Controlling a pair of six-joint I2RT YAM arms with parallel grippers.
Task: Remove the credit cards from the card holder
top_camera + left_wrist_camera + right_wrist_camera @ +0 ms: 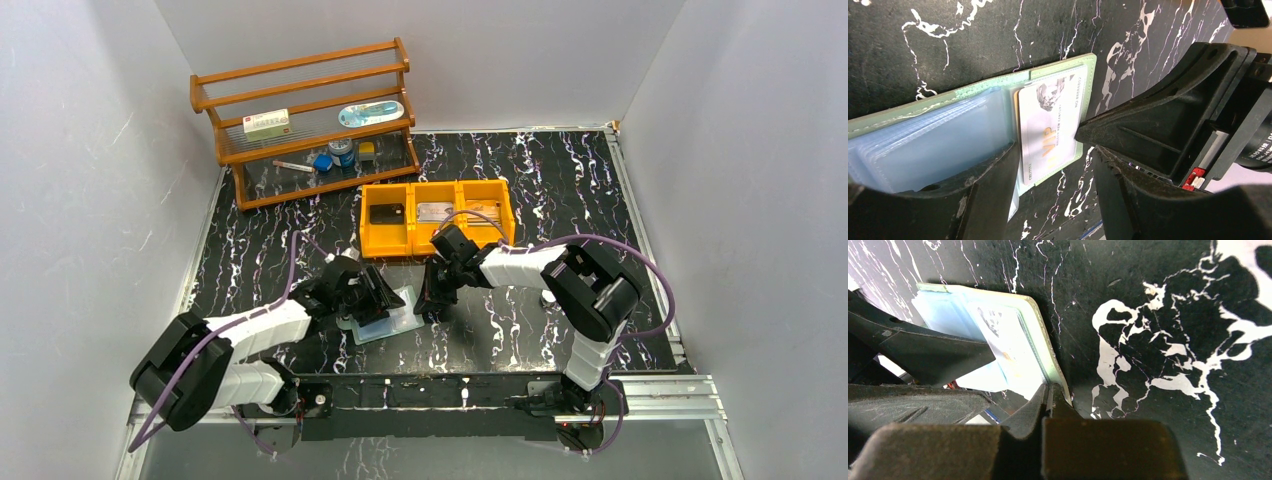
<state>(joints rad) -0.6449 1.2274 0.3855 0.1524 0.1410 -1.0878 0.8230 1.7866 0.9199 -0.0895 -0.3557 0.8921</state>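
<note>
Left arm [250, 330] lies low, forearm running in toward the middle, wrist tipped down at the bench [520, 340]. The left gripper [372, 298] is open, and its fingers [983, 200] stand clearly apart in the wrist view. On the other side, the right arm [520, 268] is folded high at the elbow, forearm sweeping across to the centre. The right gripper [436, 300] points down too, jaws pressed tight together with no gap at the tips, and its fingers [1023, 410] meet in a thin seam. The two grippers sit nose to nose, just beside each other.
</note>
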